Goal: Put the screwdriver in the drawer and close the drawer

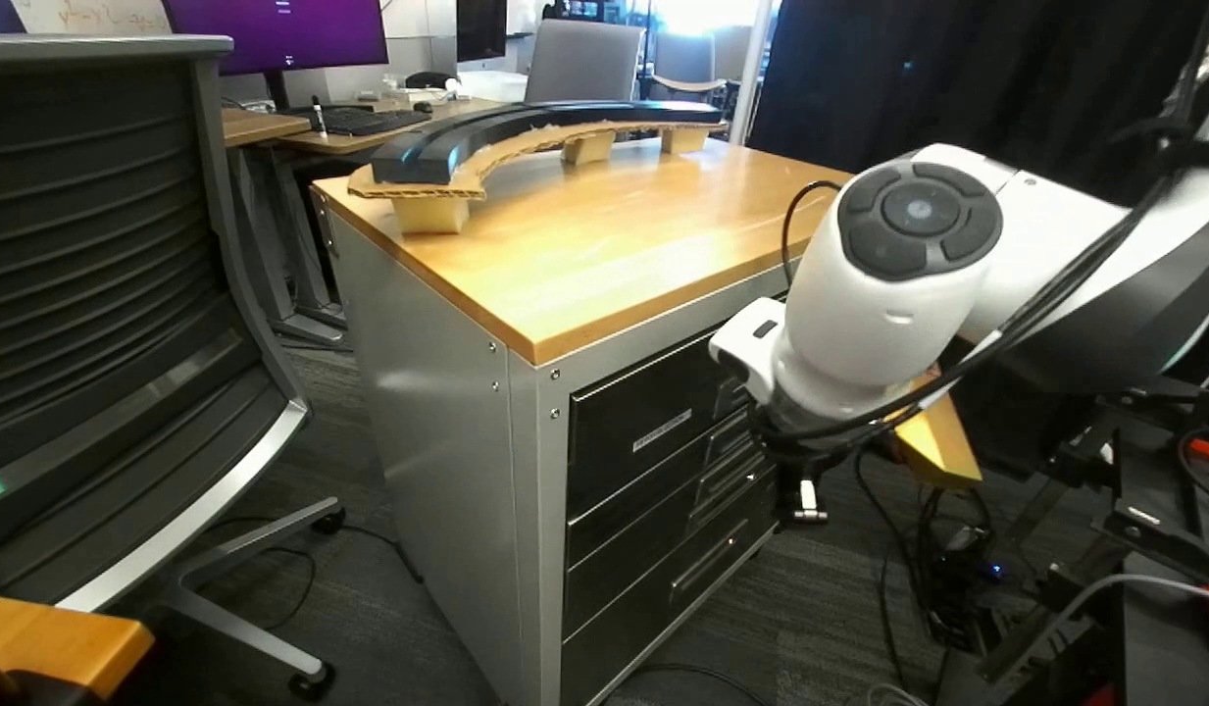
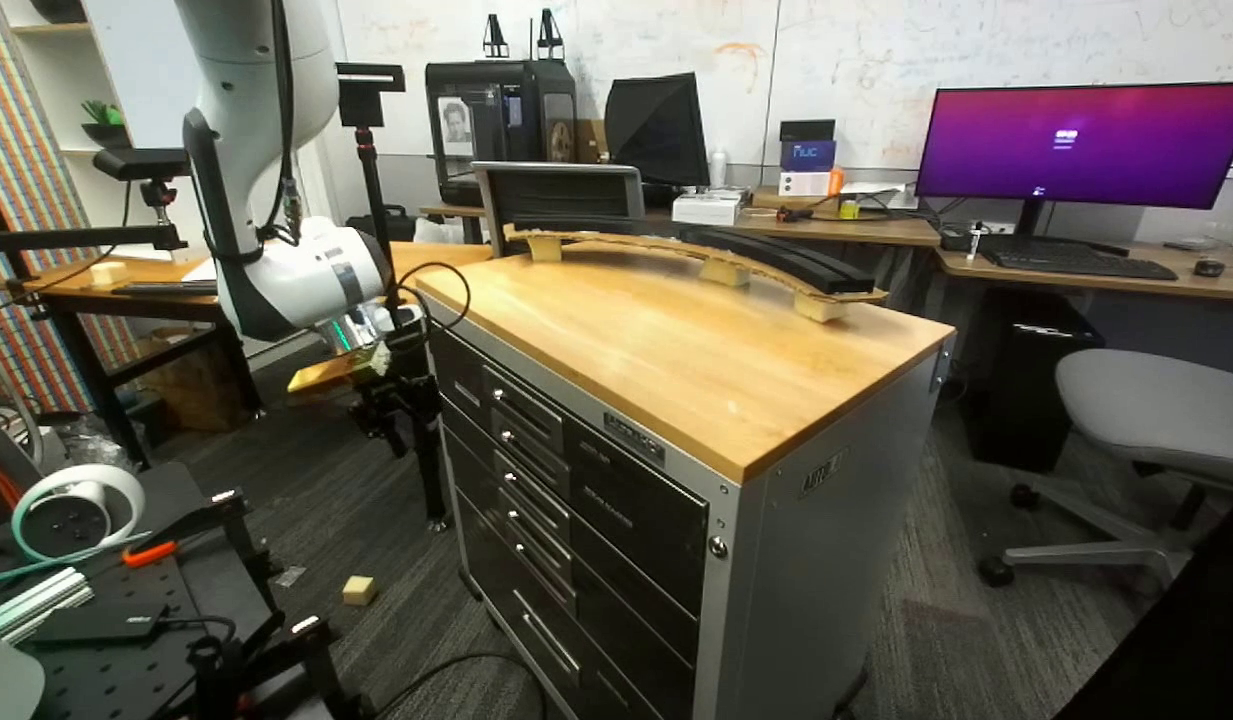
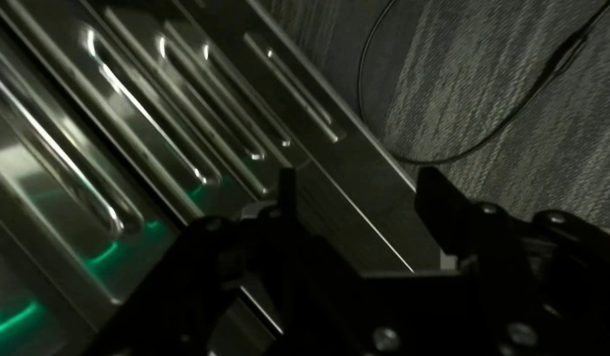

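Note:
The screwdriver is not seen in any view. The uppermost drawer (image 1: 643, 397) of the grey cabinet is shut, and its front also shows in an exterior view (image 2: 524, 405). My gripper (image 1: 798, 485) hangs tilted down in front of the cabinet's dark drawer fronts, below the worktop. In the wrist view the gripper (image 3: 356, 190) is open with nothing between its dark fingers. Several drawer handles (image 3: 151, 123) lie left of the fingers in that view, and none is between them.
A black curved bar (image 1: 526, 132) on cardboard and foam blocks stands along the far side of the wooden worktop (image 2: 656, 350). A yellow wooden piece (image 2: 321, 375) shows beside my wrist. A black cable (image 3: 458, 153) lies on the carpet. An office chair (image 1: 104, 294) stands beside the cabinet.

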Tool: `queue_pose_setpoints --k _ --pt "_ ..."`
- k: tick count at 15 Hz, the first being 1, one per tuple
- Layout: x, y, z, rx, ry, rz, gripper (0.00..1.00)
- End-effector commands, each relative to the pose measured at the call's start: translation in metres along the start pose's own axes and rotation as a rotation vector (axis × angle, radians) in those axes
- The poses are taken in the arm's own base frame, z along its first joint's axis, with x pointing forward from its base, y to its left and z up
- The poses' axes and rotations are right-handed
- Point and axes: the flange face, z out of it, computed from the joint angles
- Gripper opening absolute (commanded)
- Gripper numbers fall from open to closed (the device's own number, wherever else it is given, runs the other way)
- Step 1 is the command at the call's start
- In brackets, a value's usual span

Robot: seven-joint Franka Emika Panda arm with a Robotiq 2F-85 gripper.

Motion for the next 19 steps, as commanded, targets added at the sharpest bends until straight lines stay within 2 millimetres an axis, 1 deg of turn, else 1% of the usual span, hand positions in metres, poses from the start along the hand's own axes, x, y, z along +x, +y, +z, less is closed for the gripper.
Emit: queue_pose_setpoints --k 1,2,4,7,11,12,14,15,16,17,18,19 --pt "-0.027 0.031 -0.058 0.146 -0.071 0.102 0.95" --pt "-0.025 0.038 -0.074 0.195 -0.067 0.133 1.0" --pt "-0.019 0.055 -0.112 0.248 -0.046 0.2 1.0" --pt "-0.002 0.085 -0.171 0.292 0.022 0.305 1.0" --pt "0.019 0.127 -0.256 0.333 0.137 0.417 1.0" --pt "0.022 0.14 -0.287 0.359 0.191 0.442 1.0" --pt "0.026 0.166 -0.325 0.44 0.228 0.526 1.0" --pt "0.028 0.148 -0.284 0.408 0.192 0.491 1.0" --pt "0.028 0.158 -0.304 0.425 0.213 0.513 1.0" --pt "0.028 0.163 -0.318 0.428 0.227 0.524 1.0" --pt "0.026 0.165 -0.323 0.428 0.232 0.531 1.0" --pt "0.026 0.165 -0.324 0.427 0.233 0.532 1.0"
